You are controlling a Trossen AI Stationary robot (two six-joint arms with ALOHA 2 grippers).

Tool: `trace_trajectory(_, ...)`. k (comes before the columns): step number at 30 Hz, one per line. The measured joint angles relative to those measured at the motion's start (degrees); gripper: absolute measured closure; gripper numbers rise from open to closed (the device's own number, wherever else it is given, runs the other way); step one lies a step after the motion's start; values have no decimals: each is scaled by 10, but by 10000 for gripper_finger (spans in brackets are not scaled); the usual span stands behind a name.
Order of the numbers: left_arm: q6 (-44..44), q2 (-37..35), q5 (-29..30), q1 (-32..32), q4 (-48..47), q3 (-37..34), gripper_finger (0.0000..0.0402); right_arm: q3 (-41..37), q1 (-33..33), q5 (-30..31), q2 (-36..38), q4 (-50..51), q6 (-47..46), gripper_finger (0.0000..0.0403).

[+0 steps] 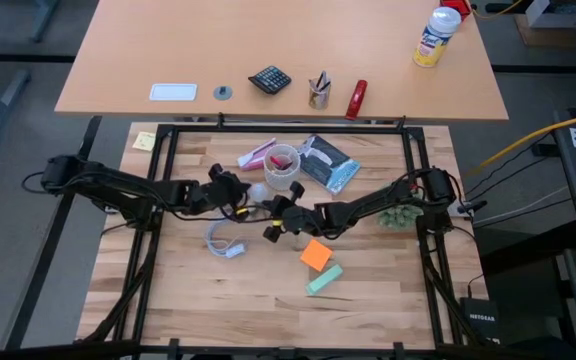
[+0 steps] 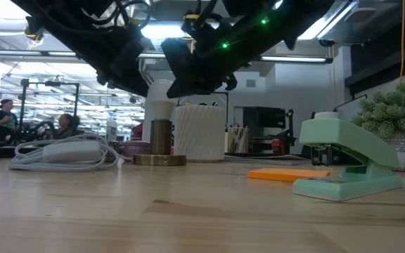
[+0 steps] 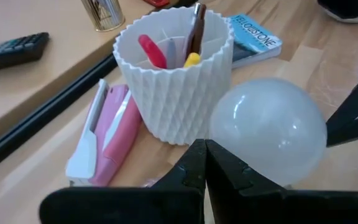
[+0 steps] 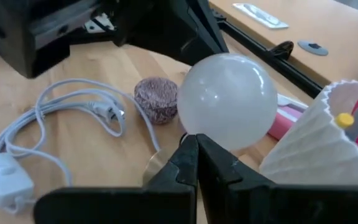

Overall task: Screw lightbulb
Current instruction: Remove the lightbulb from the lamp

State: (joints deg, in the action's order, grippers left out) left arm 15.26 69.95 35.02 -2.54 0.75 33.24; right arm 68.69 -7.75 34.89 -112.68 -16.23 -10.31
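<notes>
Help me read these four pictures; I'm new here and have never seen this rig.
Two dark robot arms work at a wooden table. One picture looks down from above, one sits at table height, two ride on the wrists. In the middle stands a lightbulb on a brass socket, beside a white cup of pens. The left gripper and right gripper are both shut, close to the bulb, holding nothing. Around lie a white cord, orange notes and a green stapler.

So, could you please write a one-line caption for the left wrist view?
White lightbulb beside a ribbed white cup of pens, seen past the shut left end effector.
</notes>
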Motion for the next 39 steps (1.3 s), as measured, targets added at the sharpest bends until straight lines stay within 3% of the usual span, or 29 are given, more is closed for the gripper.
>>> trace_trajectory(16, 49, -1, -12, -46, -3, 0, 400, -2, 5, 79, 0, 34, -18, 396)
trace_trajectory(39, 69, -1, -4, -73, -5, 0, 400, 0, 25, 59, 0, 44, -18, 396)
